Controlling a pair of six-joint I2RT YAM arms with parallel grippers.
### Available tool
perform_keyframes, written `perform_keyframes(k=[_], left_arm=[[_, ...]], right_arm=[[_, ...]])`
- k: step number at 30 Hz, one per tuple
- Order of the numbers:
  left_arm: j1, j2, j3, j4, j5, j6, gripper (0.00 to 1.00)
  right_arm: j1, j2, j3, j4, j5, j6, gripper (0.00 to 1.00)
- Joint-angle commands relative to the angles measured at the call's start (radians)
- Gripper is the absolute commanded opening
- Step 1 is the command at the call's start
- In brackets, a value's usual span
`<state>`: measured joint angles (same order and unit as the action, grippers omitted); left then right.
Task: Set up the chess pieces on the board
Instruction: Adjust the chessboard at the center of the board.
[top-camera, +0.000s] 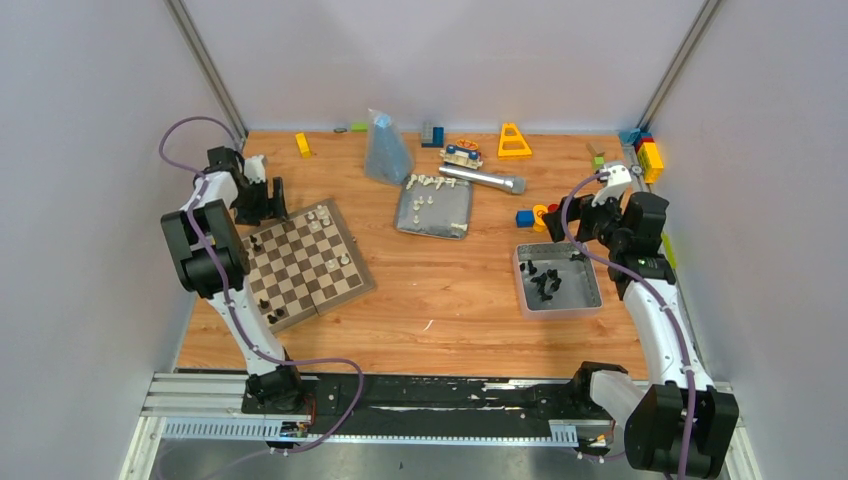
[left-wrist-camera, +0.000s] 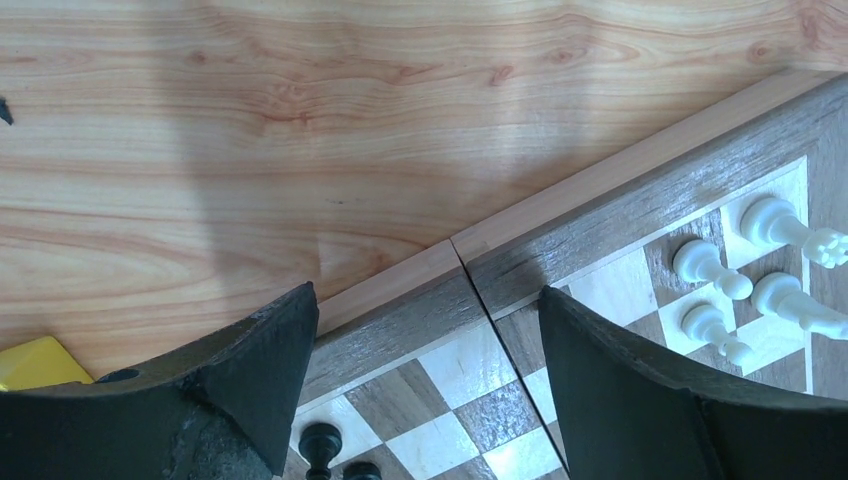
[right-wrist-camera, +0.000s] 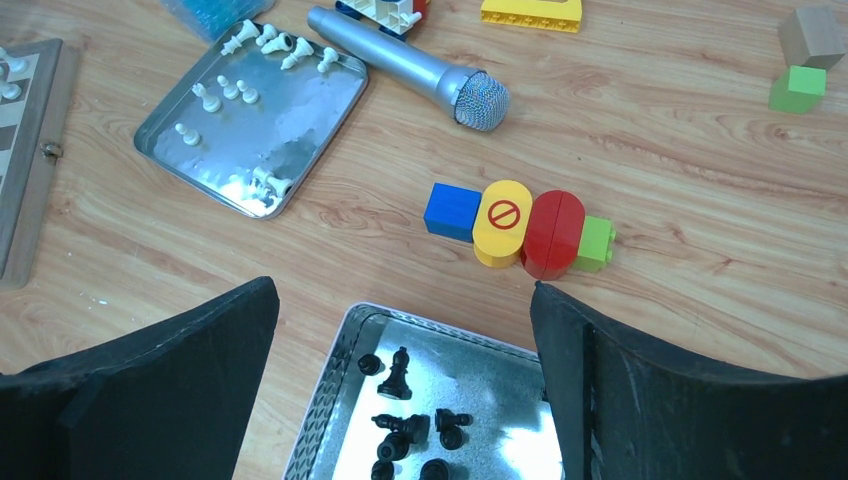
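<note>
**Left arm.** The left gripper (left-wrist-camera: 424, 335) is hanging over the far left edge of the board (top-camera: 322, 285). Its jaws are spread and nothing is sitting between them. In the left wrist view the two fingers are straddling the board's brown border, at the seam where its two halves are meeting. Bare table (left-wrist-camera: 300, 120) is lying beyond the border. Four white chess pieces (left-wrist-camera: 745, 280) are standing on squares just outside the finger on the right of that view, apart from it. Two black chess pieces (left-wrist-camera: 322, 445) are showing at the bottom edge of the view, between the fingers and nearer the one on the left. Neither finger is touching a piece.

**Board.** The board is lying at an angle on the left side of the table. It is carrying a few pieces of both colours near its far corner and along its near-left part.

**Right arm.** The right gripper (right-wrist-camera: 402, 300) is hovering above the far rim of a grey tray (right-wrist-camera: 318, 420) on the right side of the table, released and empty. More black pieces are lying in that tray, below the fingers and clear of them. A second tray (right-wrist-camera: 290, 140), holding further white pieces, is resting between the board and the right gripper. It is lying beside a microphone (right-wrist-camera: 400, 62) and near a row of toy blocks (right-wrist-camera: 520, 222).
</note>
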<state>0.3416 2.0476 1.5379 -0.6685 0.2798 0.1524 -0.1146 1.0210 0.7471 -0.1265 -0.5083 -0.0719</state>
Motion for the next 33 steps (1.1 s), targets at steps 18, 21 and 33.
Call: perform_keyframes(k=[18, 21, 33], left_arm=[[0.023, -0.033, -0.203, -0.089, 0.196, 0.084, 0.85], [0.023, -0.027, -0.194, -0.09, 0.211, 0.089, 0.85], [-0.123, -0.009, -0.11, -0.122, 0.137, 0.153, 0.82]], right_arm=[[0.476, 0.221, 0.121, -0.061, 0.005, -0.222, 1.0], [0.535, 0.285, 0.146, -0.06, 0.021, -0.233, 1.0], [0.585, 0.266, 0.124, -0.061, 0.099, -0.287, 1.0]])
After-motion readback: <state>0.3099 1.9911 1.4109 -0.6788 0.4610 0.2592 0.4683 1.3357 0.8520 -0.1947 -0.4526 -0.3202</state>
